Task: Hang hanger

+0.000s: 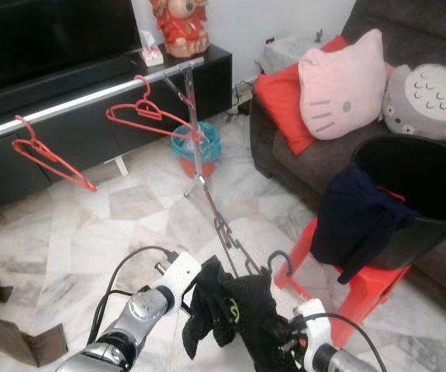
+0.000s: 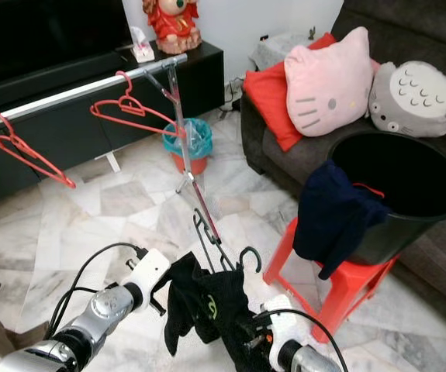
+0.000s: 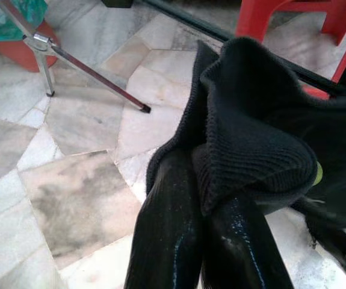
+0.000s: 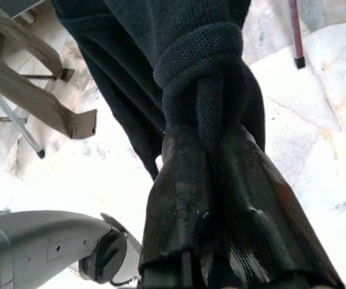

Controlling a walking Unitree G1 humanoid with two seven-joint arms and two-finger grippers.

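Far left on rail (image 1: 75, 101): two red hangers (image 1: 52, 159), hooked, bare. Low centre: left gripper (image 3: 206, 238) pinched shut on black garment (image 1: 234, 310), a soft knit, limp and light, draped on black hanger (image 1: 278, 260) with hook poking up. Right gripper (image 4: 209, 174) clamped on same fabric. Probably floppy, slips off easily; best held at stiff hook neck. Far right: bucket (image 1: 432, 194) on red stool (image 1: 354, 287).
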